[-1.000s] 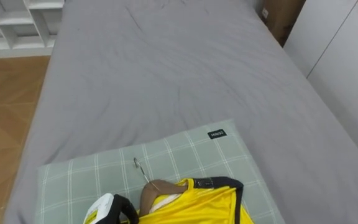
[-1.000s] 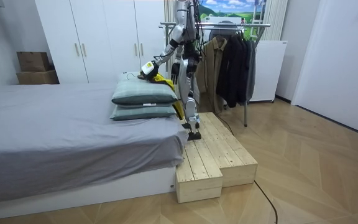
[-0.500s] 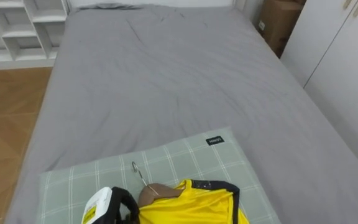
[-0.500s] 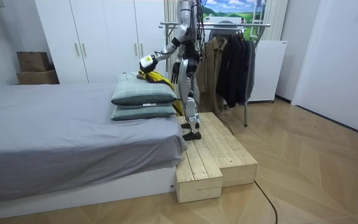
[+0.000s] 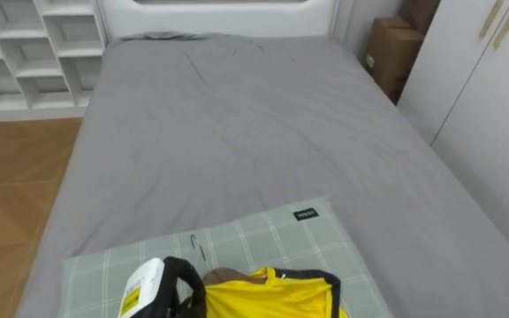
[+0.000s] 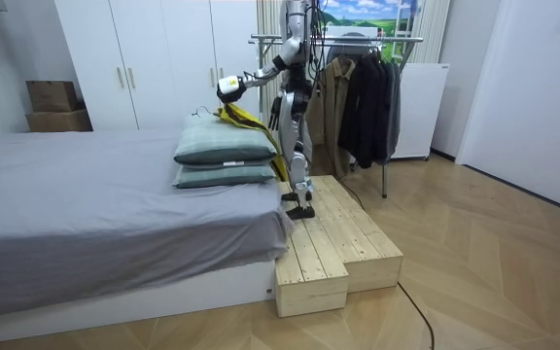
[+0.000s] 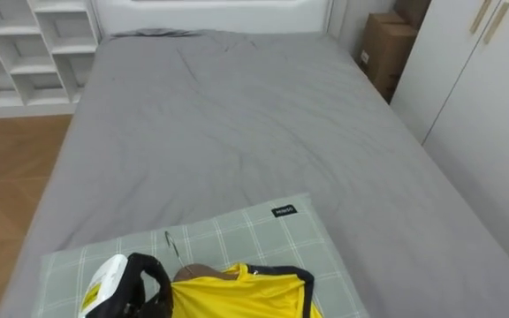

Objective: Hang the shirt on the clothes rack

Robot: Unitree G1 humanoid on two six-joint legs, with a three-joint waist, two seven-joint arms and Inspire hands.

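Now partly lifted: the yellow shirt [image 5: 268, 299] on its wooden hanger [image 5: 226, 276] comes up off the near edge of the green checked pillow [image 5: 263, 234], where it lay a second ago. In the room view it still drapes over the near edge of the pillow stack at the end of the grey bed [image 5: 237, 124]. My robot's left hand [image 5: 182, 290] carries it, curled about the hanger's left shoulder with the shirt, beside the wire hook, as far as I can judge. Its right hand [image 6: 276, 115] hangs at its side; whether spread or closed I cannot tell. The head has tipped up as well, so I now see the bed to its far edge. I read the pick-up as not yet done. What remains is lifting the shirt clear, turning on the wooden platform [image 6: 338, 243] to the clothes rack [image 6: 358, 39] behind and hooking the rail.
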